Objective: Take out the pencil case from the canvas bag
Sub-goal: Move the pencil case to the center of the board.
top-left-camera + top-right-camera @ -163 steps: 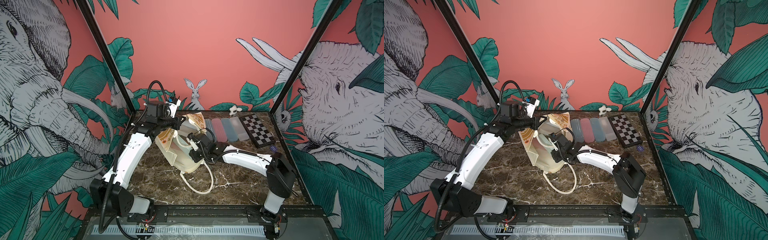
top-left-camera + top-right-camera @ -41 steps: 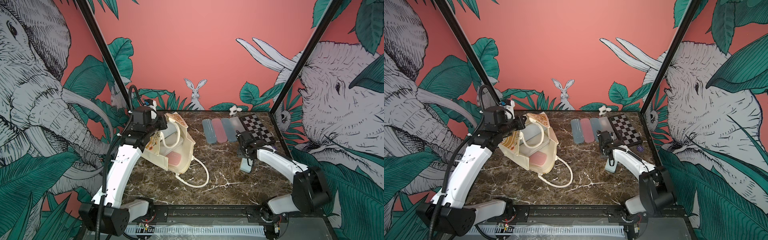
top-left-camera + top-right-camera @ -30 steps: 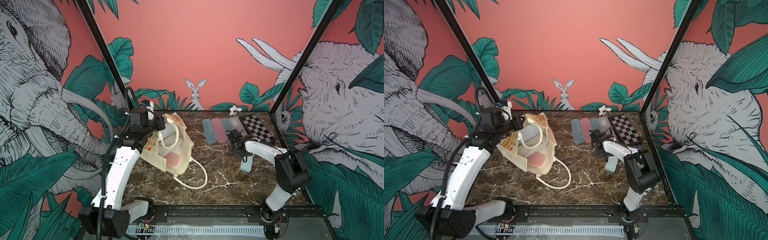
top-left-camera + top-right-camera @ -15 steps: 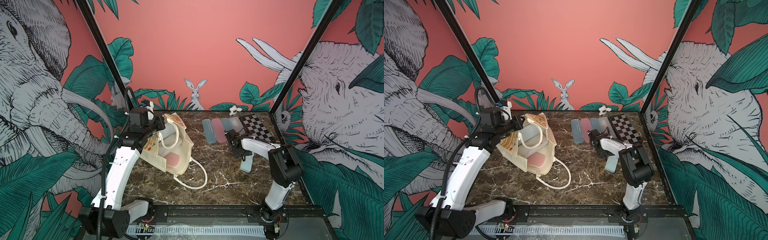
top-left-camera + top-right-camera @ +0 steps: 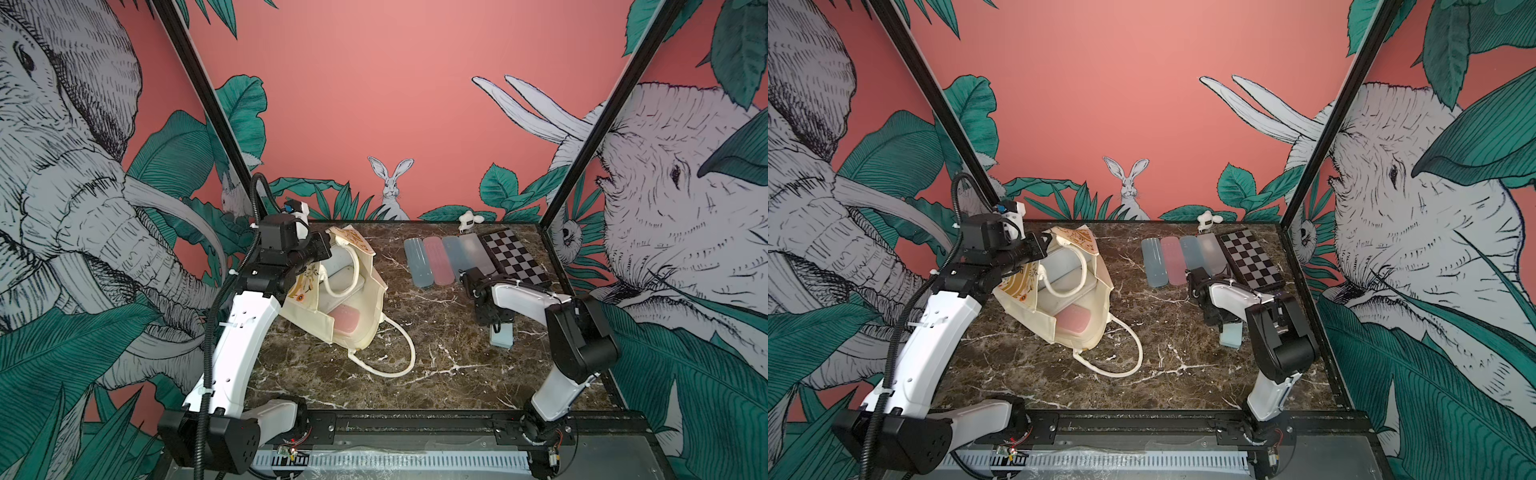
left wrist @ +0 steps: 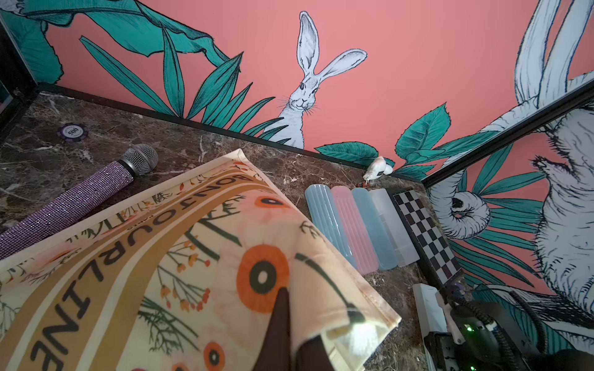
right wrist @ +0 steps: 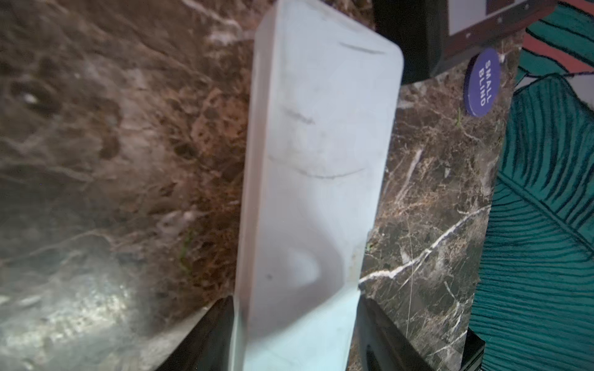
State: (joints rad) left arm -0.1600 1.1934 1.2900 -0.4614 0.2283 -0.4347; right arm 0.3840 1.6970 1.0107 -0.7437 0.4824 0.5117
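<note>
Left wrist view: canvas bag (image 6: 160,257) reads "BONJOUR"; poker chip (image 6: 72,132) reads "500".

A: What's on the marble tbl (image 5: 436,374)?
B: A canvas bag (image 5: 370,291) at left; four cases (image 5: 440,259) in a row beside a chessboard (image 5: 515,257) at the back; pale-blue case (image 5: 502,337) nearer, right side — mic (image 6: 96,189) beside the bag.

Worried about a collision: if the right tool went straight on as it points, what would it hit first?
Probably the pale pencil case lying beneath the right tool, its end between the fingers; then the table.
</note>
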